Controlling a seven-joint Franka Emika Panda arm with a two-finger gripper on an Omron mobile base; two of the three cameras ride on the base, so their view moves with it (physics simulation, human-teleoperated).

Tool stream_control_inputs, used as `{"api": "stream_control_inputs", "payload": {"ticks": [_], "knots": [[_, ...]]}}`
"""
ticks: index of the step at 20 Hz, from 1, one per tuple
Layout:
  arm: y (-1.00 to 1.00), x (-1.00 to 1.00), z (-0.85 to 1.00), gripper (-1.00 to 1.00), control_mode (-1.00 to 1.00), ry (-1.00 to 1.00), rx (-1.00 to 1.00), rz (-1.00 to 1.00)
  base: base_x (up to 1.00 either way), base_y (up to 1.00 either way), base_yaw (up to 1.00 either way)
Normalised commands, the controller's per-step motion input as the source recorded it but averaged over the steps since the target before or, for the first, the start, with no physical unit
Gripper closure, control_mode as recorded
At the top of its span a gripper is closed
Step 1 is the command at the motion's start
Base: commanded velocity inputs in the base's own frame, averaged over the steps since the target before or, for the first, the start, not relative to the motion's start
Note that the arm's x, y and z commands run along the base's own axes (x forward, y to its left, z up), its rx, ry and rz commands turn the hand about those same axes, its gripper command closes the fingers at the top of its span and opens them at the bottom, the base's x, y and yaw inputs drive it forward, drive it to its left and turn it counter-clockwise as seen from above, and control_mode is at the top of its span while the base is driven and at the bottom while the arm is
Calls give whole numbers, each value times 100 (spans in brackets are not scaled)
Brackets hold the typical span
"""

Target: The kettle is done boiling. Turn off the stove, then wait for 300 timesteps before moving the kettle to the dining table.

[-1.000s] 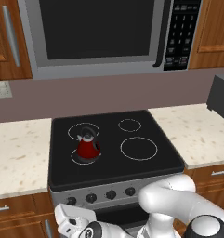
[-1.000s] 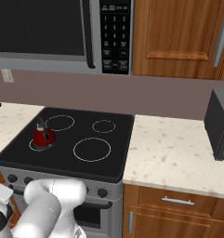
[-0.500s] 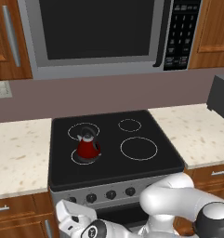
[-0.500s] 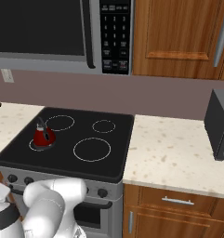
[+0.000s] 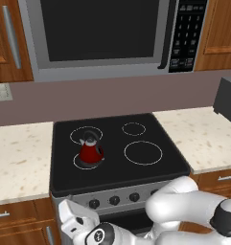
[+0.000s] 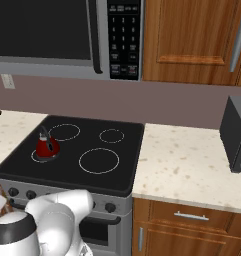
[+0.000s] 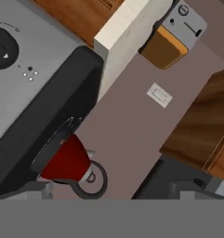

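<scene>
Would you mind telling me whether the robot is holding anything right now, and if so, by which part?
Nothing is held. The tool is open, low in front of the stove, and the kettle stands alone on its burner.

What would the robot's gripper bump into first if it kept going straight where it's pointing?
Probably the front of the stove: it sits just ahead of the open gripper in the hand view. Depth is unclear, so it might pass beside it.

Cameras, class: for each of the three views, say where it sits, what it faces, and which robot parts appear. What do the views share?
Left base view: behind the arm's left, facing stove and microwave; white arm bottom right.
Right base view: behind its right, facing stove, counter; arm bottom left.
Hand view: low before the stove front, looking up past a knob towards the toaster.
Shared: the red kettle on the stove.
</scene>
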Motion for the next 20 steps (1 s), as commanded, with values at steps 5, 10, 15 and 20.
{"api": "stream_control_inputs", "payload": {"ticks": [5, 10, 15, 20], "knots": [[-4, -8, 36, -100, -100, 0, 11, 0, 0, 0, 0], [-12, -5, 39, -100, -100, 0, 14, 0, 0, 0, 0], [-22, -4, 43, -100, -100, 0, 19, 0, 0, 0, 0], [-24, -3, 42, -100, -100, 0, 21, 0, 0, 0, 0]]}}
